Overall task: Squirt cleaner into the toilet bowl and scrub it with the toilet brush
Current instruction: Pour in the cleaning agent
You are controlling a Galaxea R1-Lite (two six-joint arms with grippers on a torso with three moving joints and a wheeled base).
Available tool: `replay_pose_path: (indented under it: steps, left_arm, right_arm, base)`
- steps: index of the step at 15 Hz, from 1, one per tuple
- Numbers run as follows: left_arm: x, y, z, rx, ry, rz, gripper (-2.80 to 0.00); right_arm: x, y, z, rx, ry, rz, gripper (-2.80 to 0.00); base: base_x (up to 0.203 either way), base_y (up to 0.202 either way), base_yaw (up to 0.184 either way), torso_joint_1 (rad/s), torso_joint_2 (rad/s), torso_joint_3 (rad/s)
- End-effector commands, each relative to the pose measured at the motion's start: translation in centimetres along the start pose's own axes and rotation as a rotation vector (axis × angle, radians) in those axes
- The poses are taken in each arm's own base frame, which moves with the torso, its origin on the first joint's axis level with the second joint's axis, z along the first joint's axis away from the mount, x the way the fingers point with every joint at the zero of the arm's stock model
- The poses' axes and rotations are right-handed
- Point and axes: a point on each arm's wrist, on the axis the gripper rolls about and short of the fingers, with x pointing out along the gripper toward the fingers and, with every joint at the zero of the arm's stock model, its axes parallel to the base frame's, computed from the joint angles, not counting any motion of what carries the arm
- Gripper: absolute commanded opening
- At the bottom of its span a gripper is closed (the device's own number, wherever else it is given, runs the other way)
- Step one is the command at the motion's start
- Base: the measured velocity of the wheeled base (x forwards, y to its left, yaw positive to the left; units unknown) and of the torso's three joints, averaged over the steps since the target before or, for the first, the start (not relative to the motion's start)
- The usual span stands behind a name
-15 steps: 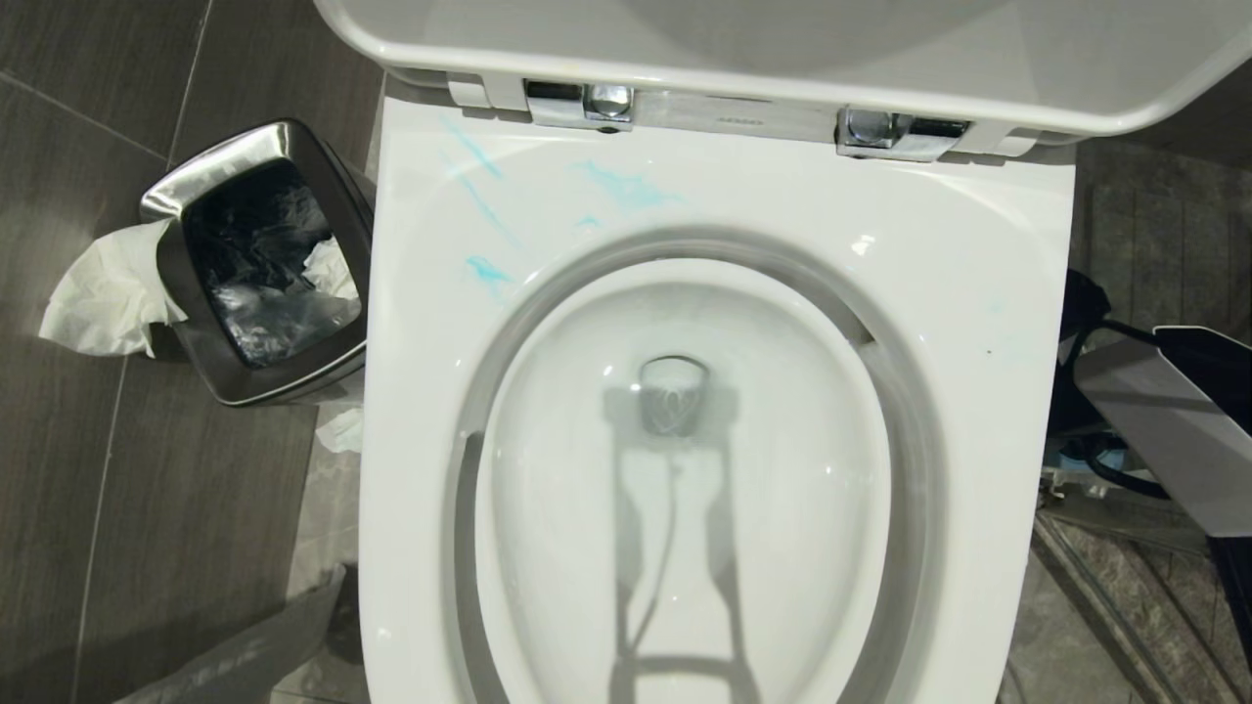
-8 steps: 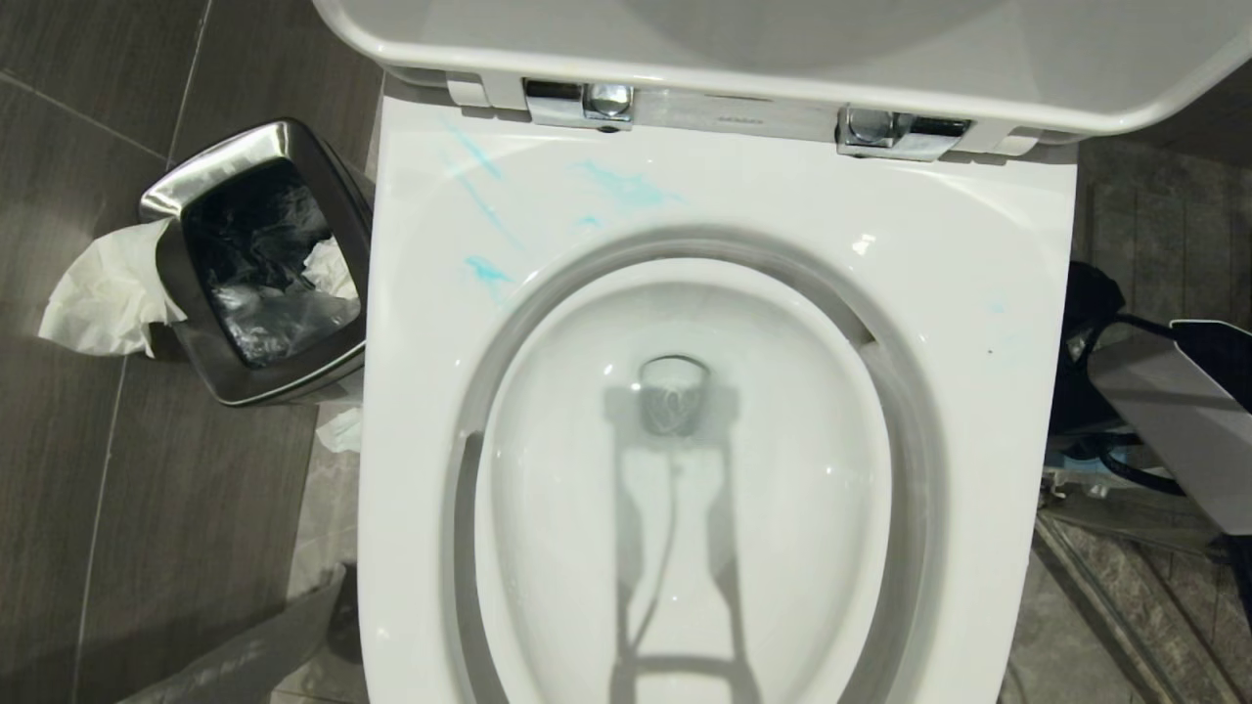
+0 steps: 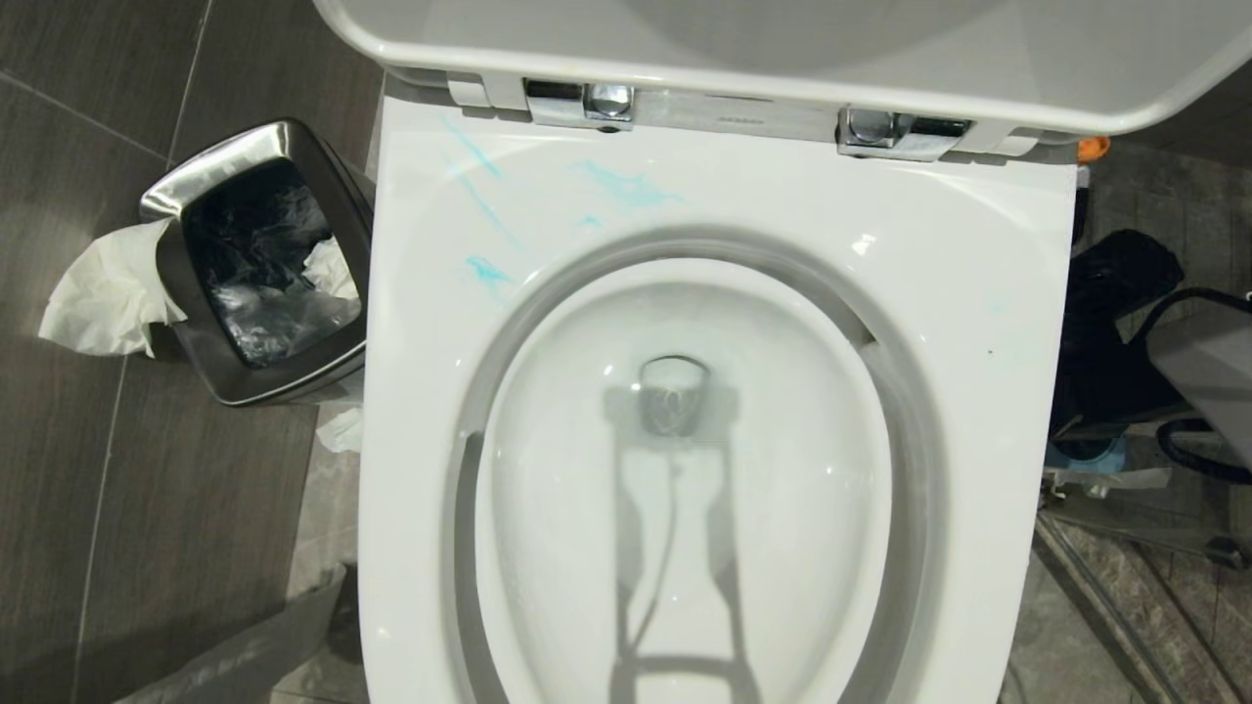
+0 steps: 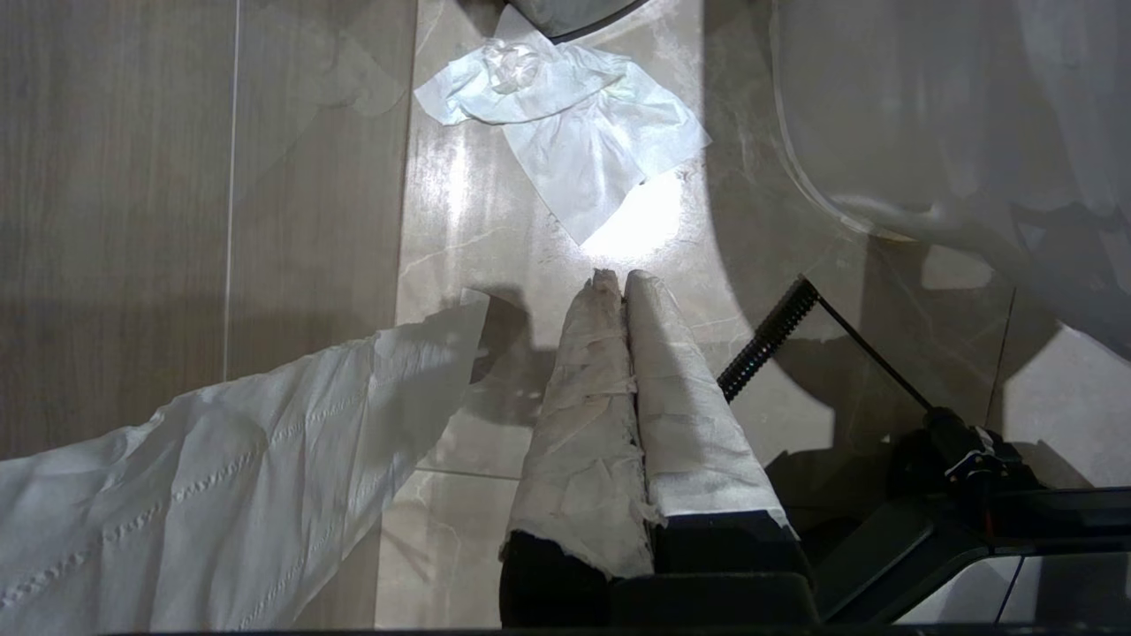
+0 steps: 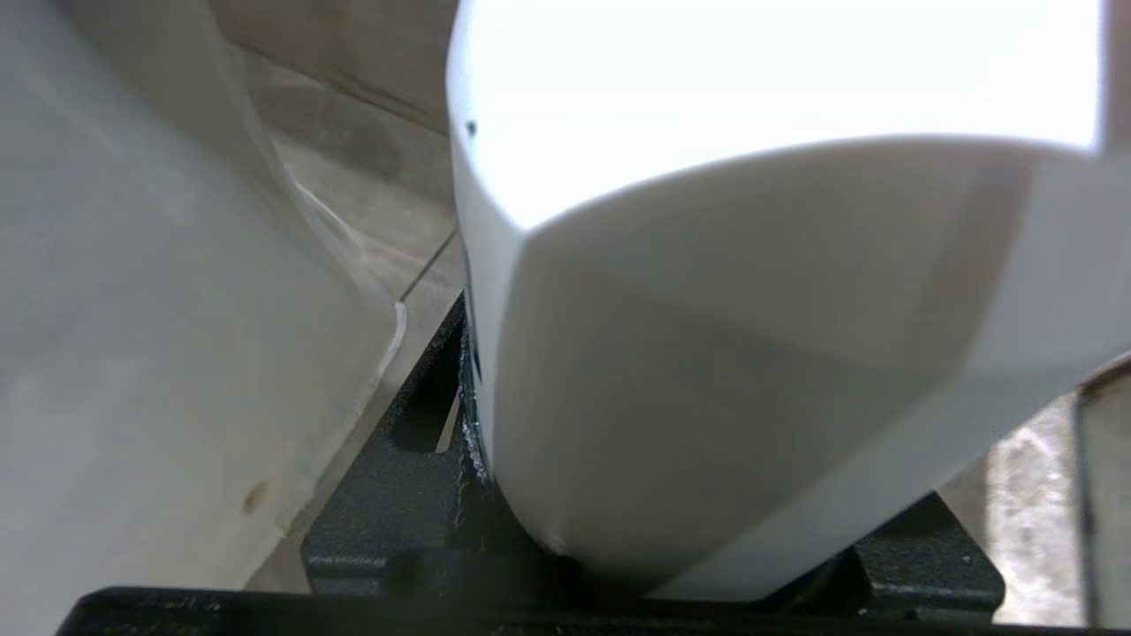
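Right claw (image 5: 707, 495) filled its wrist view with a large white plastic object (image 5: 751, 309) seated between its dark jaws, which gripped it; what the object was could not be made out, and it hid nearly everything beyond. In the head view only part of the right arm (image 3: 1198, 381) showed at the picture's right edge, cut off by the frame, with black cables around it. Left claw (image 4: 623, 283) hung low over the tiled floor (image 4: 115, 221), its two paper-wrapped fingers (image 4: 583, 415) pressed together on nothing, a white paper sheet (image 4: 221, 495) beside them and a crumpled tissue (image 4: 574, 132) lying farther off. The toilet bowl (image 3: 978, 293) stood directly below the head camera, its near end cut off by the frame, its drain hole (image 3: 672, 396) crossed by a shadow. Cleaner (image 3: 626, 186) showed only as thin turquoise streaks and smears on the far left of the broad rim. Beyond the rim the raised lid (image 3: 782, 49) was cropped at the top. A steel waste bin (image 3: 196, 181) with a black liner stood on the floor just left of the bowl, white paper (image 3: 98, 293) spilling over its side.
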Motion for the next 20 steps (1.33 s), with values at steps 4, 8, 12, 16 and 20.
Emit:
replay_pose_path:
  steps: [4,8,12,16,20]
  left_arm:
    - [0.0,0.0,0.0,-0.001,0.003,-0.001,-2.8]
    - [0.0,0.0,0.0,-0.001,0.003,-0.001,-2.8]
    - [0.0,0.0,0.0,-0.001,0.003,-0.001,-2.8]
    - [0.0,0.0,0.0,-0.001,0.003,-0.001,-2.8]
    - [0.0,0.0,0.0,-0.001,0.003,-0.001,-2.8]
  right_arm:
    - [-1.1,-1.4,6.3,-0.02,-0.037,-0.016,-2.8]
    - [-2.7,-2.1,10.6,-0.019,-0.051,-0.026,-2.8]
    - [-4.0,-3.5,16.1,-0.012,-0.132,-0.068,-2.8]
    - [-6.6,-5.1,20.8,-0.043,-0.116,-0.109,-2.8]
    - [-9.5,-5.0,25.2,-0.021,-0.015,-0.148,-2.8]
  base:
    - [0.0,0.0,0.0,0.0,0.0,0.0]
    - [0.0,0.0,0.0,0.0,0.0,0.0]
    - [0.0,0.0,0.0,0.0,0.0,0.0]
    - [0.0,0.0,0.0,0.0,0.0,0.0]
    - [0.0,0.0,0.0,0.0,0.0,0.0]
